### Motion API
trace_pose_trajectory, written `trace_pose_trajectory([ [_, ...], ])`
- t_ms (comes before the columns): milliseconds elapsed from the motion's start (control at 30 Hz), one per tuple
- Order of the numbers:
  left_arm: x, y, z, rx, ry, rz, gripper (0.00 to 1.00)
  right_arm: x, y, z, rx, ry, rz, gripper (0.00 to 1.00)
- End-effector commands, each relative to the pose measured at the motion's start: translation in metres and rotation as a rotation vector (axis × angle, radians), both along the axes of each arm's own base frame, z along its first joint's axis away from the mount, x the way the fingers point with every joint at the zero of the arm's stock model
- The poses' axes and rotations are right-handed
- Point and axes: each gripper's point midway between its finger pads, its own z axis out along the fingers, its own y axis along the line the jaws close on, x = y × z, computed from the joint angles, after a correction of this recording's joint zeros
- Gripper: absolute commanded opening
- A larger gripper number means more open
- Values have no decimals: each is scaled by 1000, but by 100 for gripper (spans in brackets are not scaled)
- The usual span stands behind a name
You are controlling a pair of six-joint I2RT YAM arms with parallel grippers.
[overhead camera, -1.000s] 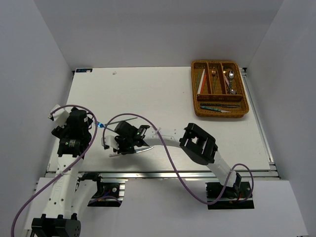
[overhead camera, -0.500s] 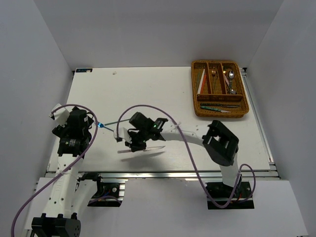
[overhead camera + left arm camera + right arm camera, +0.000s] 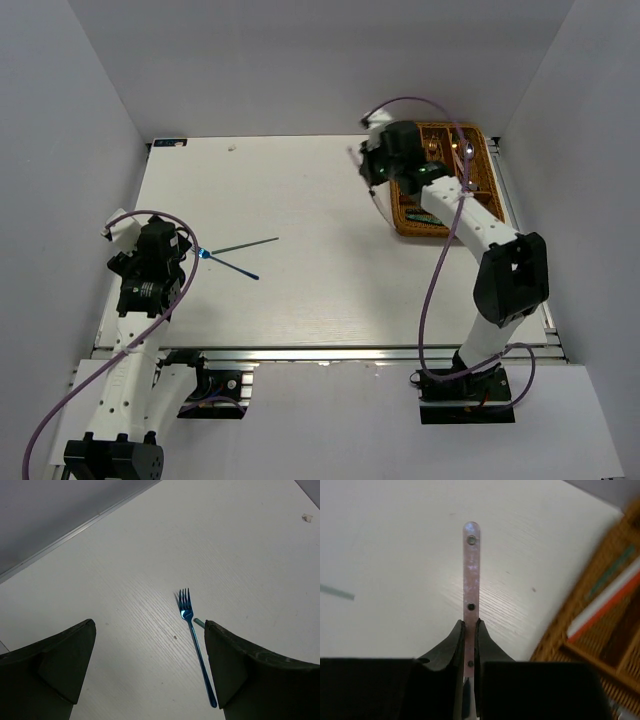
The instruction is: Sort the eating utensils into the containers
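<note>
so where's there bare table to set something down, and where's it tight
Free: the wide middle of the table, between the blue fork and thin stick on the left and the wicker tray far right; also the far-left corner. Crowded: the tray's left rim, where the right gripper holds a flat utensil.

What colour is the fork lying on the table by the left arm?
Shiny blue fork; the left wrist view shows it best.

The white table shows a faint wood grain. A blue fork lies near its left edge, and a thin dark stick (possibly a chopstick, too slim to tell) angles away from beside the fork's tines. A brown wicker tray sits in the far right corner. A tiny scrap lies by the far edge.
</note>
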Motion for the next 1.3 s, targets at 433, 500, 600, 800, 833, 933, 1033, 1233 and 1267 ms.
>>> trace_pose_trajectory([
  [433, 5, -9, 1, -18, -19, -62, 98, 44, -280, -26, 1062, 51, -1498, 0],
  [500, 6, -10, 0, -20, -17, -68, 98, 38, -291, -34, 1033, 27, -1562, 0],
  [600, 8, -12, -1, -25, -18, -79, 98, 30, -303, -48, 1001, 18, -1640, 0],
  [800, 8, -12, -2, -25, -13, -83, 98, 6, -327, -70, 995, -6, -1756, 0],
  [833, 8, -13, -2, -25, -13, -85, 98, 5, -328, -73, 985, 3, -1766, 0],
  [933, 9, -14, -2, -27, -13, -93, 98, 3, -332, -77, 968, 13, -1766, 9],
  [1033, 10, -15, -3, -27, -7, -102, 98, 3, -333, -74, 984, 12, -1754, 56],
  [1233, 10, -14, -5, -24, 1, -98, 98, 8, -325, -59, 981, 23, -1678, 89],
  [1267, 10, -14, -6, -24, 6, -95, 98, 9, -323, -57, 981, 25, -1660, 89],
])
